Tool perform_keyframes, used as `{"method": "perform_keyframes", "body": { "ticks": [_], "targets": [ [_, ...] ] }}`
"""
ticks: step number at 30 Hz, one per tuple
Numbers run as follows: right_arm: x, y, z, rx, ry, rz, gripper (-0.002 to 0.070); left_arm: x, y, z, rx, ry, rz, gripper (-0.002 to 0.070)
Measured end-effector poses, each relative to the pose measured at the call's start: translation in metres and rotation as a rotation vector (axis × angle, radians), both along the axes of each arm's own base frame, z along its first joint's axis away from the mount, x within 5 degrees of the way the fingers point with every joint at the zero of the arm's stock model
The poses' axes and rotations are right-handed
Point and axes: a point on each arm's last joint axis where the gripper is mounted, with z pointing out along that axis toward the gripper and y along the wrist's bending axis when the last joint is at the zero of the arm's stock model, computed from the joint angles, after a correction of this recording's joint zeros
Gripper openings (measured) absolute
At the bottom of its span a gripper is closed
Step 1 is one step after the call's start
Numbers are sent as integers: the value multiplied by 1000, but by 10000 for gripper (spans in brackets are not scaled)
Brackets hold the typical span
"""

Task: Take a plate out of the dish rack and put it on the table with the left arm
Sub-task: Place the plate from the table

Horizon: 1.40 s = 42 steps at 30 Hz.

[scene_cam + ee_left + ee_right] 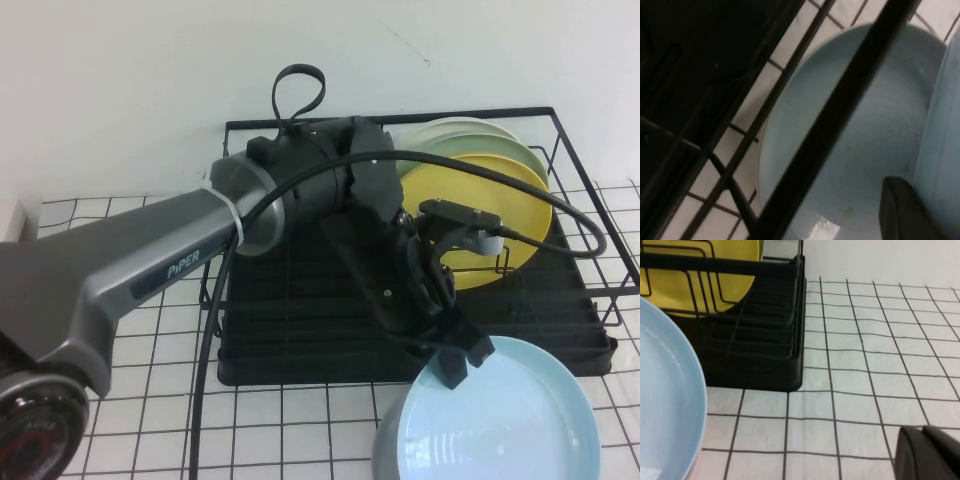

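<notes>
The light sky-blue plate (510, 420) is just in front of the dish rack (300, 330), at its front right corner, low over the white gridded table (150, 420). My left gripper (462, 362) reaches over the rack's front edge and is shut on the plate's far left rim. In the left wrist view one finger (902, 210) lies against the plate's inner face (865, 125), behind the rack's wires (830, 120). My right gripper (922, 432) is shut and empty, low over the table to the right of the plate (665, 400); it is out of the high view.
A yellow plate (510, 215) and a pale plate (460, 135) stand upright at the rack's back right. The rack's front corner (790, 375) lies close to the blue plate. A white wall runs behind the rack. Bare grid table (865, 365) lies to the right.
</notes>
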Motion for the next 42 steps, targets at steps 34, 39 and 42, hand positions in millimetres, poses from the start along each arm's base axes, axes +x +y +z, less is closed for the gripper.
{"method": "perform_keyframes", "body": {
  "ticks": [34, 39, 42],
  "targets": [
    [0, 0, 0, 0, 0, 0, -1, -40, 22, 79, -93, -315, -53, 71],
    [0, 0, 0, 0, 0, 0, -1, -65, 37, 72, -143, -356, -2, 71],
    [0, 0, 0, 0, 0, 0, -1, -70, 42, 60, -169, -377, 50, 71]
  ]
}}
